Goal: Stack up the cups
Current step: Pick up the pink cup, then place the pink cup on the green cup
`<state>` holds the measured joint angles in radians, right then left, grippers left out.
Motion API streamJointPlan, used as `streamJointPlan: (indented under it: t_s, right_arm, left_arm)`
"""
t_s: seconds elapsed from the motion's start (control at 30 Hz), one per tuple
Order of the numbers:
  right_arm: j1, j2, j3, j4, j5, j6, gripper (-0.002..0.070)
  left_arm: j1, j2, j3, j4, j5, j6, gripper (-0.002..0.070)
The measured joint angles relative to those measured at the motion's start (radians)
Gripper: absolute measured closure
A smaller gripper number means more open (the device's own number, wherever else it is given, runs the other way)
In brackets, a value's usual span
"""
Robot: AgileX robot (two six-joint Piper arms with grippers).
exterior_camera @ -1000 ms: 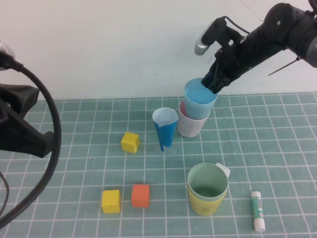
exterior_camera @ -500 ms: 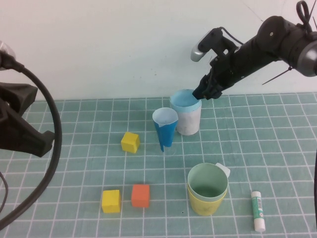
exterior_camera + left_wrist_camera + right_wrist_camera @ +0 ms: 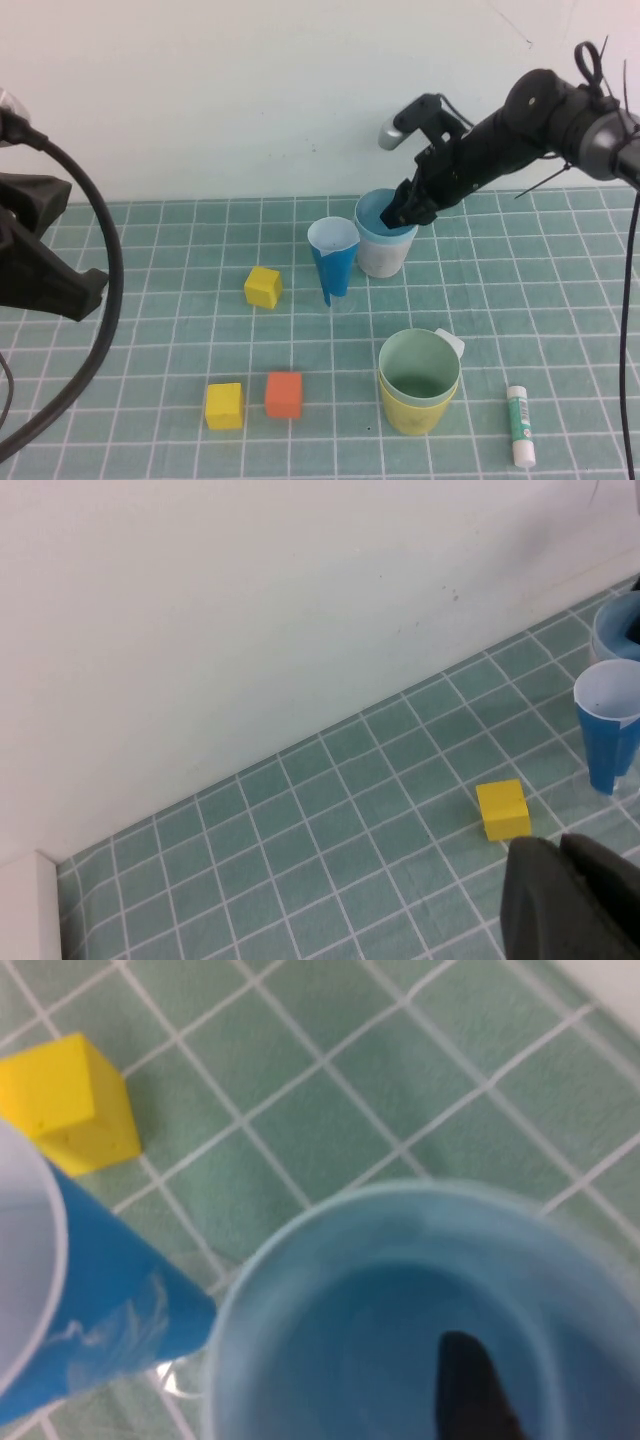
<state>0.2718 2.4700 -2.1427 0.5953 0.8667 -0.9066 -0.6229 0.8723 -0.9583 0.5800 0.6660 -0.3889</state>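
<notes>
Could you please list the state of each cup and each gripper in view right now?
light blue cup: upright, nested in the pink cup.
pink cup: upright on the mat.
green cup: upright, nested in the yellow cup.
yellow cup: upright on the mat.
dark-blue cone cup: upright, alone.
right gripper: open, at the light blue cup's rim.
left gripper: shut, parked at left.

Blue cup mostly inside pink cup

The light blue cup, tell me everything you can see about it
The light blue cup is a small tapered tumbler, plastic by the look, upright and nested in a pale cup at the back of the table, beside the dark-blue cone cup. Its inside is empty. The right gripper sits at its rim, one finger dipping inside; the jaws look open.
</notes>
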Motion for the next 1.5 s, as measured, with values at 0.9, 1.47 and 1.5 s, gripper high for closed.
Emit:
streamJointPlan:
  t_s: [0.9,1.47,1.5]
  right_arm:
    - [0.025,-0.464,-0.005,-0.223,0.362,0.167,0.0624]
    - [0.303,-0.619,0.556,-0.467,0.262,0.236,0.0624]
    - [0.303,-0.619,0.572,-0.468,0.246,0.238,0.0624]
  left_arm:
    - [0.000,0.000,0.000,-0.127,0.041,0.043,0.0676]
    - [0.000,0.000,0.000,-0.275,0.075,0.118,0.0676]
    - [0.000,0.000,0.000,-0.275,0.083,0.120,0.0676]
